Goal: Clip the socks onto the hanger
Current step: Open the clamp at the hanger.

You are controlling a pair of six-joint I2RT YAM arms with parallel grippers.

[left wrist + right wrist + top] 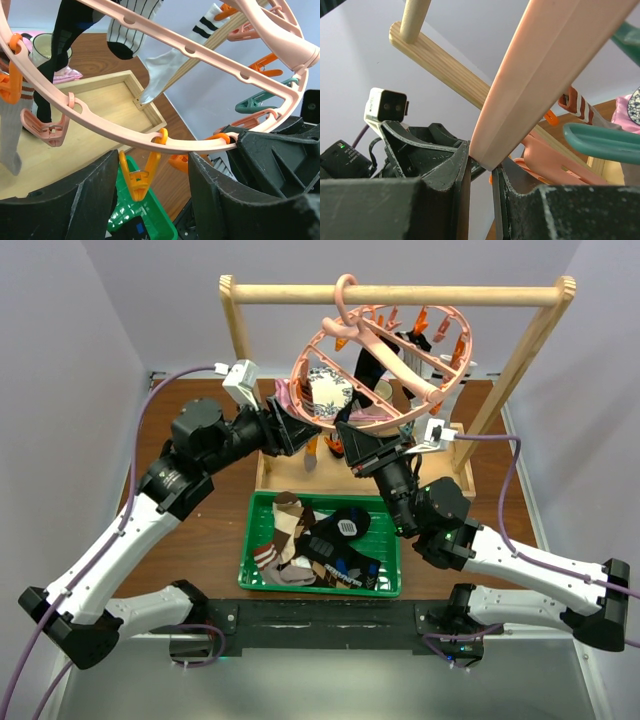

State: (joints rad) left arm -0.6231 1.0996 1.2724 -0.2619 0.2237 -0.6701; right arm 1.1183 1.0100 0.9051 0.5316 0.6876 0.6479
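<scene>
Two arms are up at the hanger (385, 360), which dangles tilted by its hook from the top bar of the wooden rack (400, 292) at the far side of the desk (225, 520). The right claw (481, 162) is narrow, pinched tight on one of the hanger's pink bars, with a finger pressed to each side of it. The left claw (152, 167) sits at the left part of the ring with its jaws apart. An orange clip (137, 172) hangs from the rim right between them, and as far as I can see it touches neither finger. Some socks (165, 70) are pegged on the ring: black, pinstriped, and white with dark bands. More socks lie heaped in the green basket (245, 540) on the near side of the desk, between the two arms.
</scene>
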